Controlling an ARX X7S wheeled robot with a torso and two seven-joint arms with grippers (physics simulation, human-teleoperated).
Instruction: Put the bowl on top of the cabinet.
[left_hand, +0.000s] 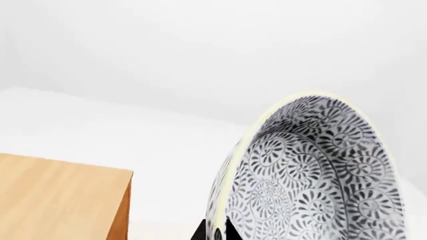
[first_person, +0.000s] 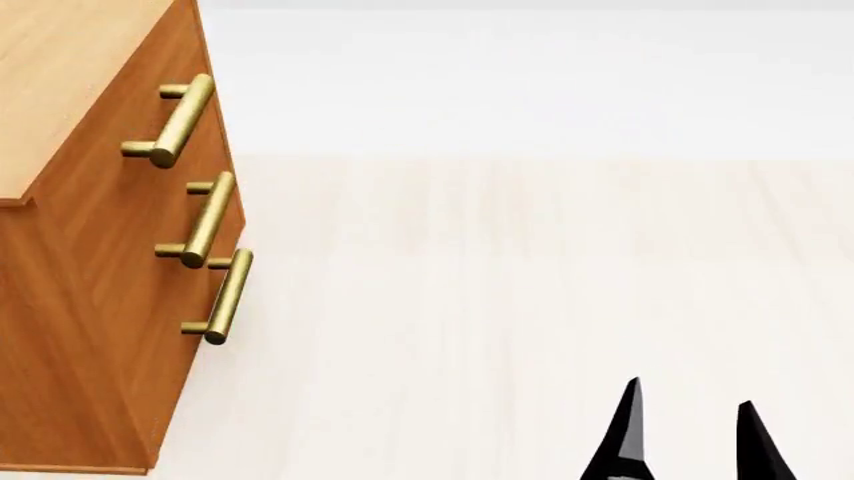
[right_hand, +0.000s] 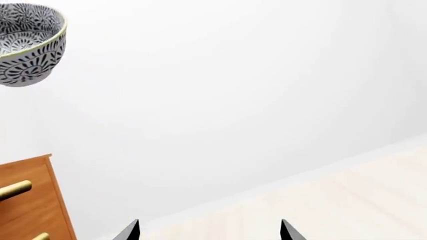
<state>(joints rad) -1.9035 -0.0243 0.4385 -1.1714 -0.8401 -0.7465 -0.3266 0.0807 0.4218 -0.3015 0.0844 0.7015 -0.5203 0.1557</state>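
I see the bowl pinched at its rim by my left pincer, held in the air higher than the cabinet top and off to one side of it, not over it. My right pincer is open and empty, in the air off to the right, well away from the cabinet.

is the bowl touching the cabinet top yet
Apart. In the right wrist view the bowl hangs in the air well above the cabinet, with bare white wall between them. The left wrist view also shows white between them.
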